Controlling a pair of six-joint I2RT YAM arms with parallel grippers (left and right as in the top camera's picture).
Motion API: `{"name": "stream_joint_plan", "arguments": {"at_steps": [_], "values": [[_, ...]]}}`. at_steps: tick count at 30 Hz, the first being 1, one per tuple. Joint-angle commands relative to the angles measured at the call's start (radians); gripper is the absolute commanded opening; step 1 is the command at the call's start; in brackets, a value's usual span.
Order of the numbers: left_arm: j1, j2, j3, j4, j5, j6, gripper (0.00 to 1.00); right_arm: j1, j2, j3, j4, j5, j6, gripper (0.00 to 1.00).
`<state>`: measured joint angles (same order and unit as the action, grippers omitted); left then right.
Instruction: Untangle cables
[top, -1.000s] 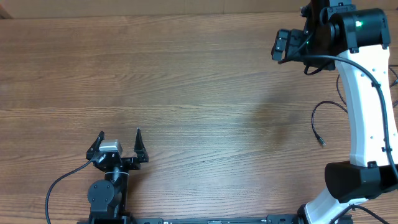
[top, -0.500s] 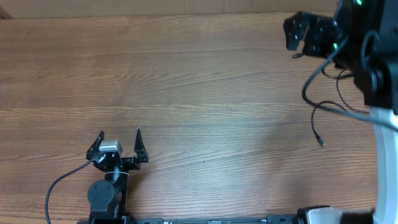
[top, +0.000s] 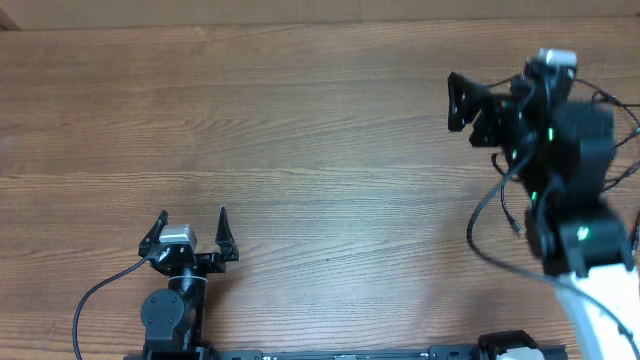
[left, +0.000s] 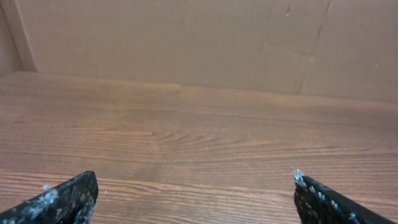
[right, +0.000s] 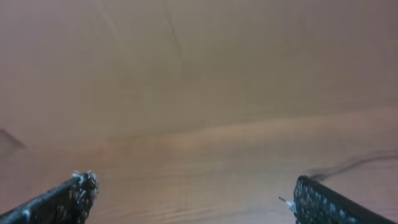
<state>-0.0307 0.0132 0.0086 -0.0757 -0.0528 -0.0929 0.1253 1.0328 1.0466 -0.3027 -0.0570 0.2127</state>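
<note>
Cables (top: 514, 226) lie behind right end effector (top: 456, 102).

Overhead: fixed high above, looking straight down on the wooden table (top: 300, 120), with the arm bases (top: 170, 320) at the lower edge, the left gripper (top: 192, 213) at lower left and the right gripper (top: 462, 100) at upper right. Left wrist: low and close to the tabletop, facing level across it toward a brown back wall (left: 186, 37), fingertips (left: 68, 196) in the bottom corners. Right wrist: same forward aim from higher up, blurred. Shared by all three: the wood surface.
</note>
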Motion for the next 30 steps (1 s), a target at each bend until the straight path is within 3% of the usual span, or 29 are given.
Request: {"name": "stream_joint_plan", "arguments": {"at_steps": [1, 9, 15, 19, 26, 30], "values": [[0.005, -0.009, -0.003, 0.0, 0.009, 0.03, 1.0, 0.004, -0.101, -0.166, 0.156, -0.011, 0.001, 1.0], [0.005, -0.009, -0.003, 0.0, 0.009, 0.03, 1.0, 0.004, -0.221, -0.538, 0.589, -0.052, 0.001, 1.0], [0.005, -0.009, -0.003, 0.0, 0.009, 0.03, 1.0, 0.004, -0.298, -0.877, 1.092, -0.057, 0.0, 1.0], [0.005, -0.009, -0.003, 0.001, 0.009, 0.03, 1.0, 0.004, -0.332, -1.028, 1.316, -0.05, 0.0, 1.0], [0.005, -0.009, -0.003, 0.0, 0.009, 0.03, 1.0, 0.003, -0.376, -1.039, 1.258, -0.03, -0.001, 1.0], [0.005, -0.009, -0.003, 0.0, 0.009, 0.03, 1.0, -0.003, -0.423, -1.039, 1.13, -0.028, -0.001, 1.0]]}}
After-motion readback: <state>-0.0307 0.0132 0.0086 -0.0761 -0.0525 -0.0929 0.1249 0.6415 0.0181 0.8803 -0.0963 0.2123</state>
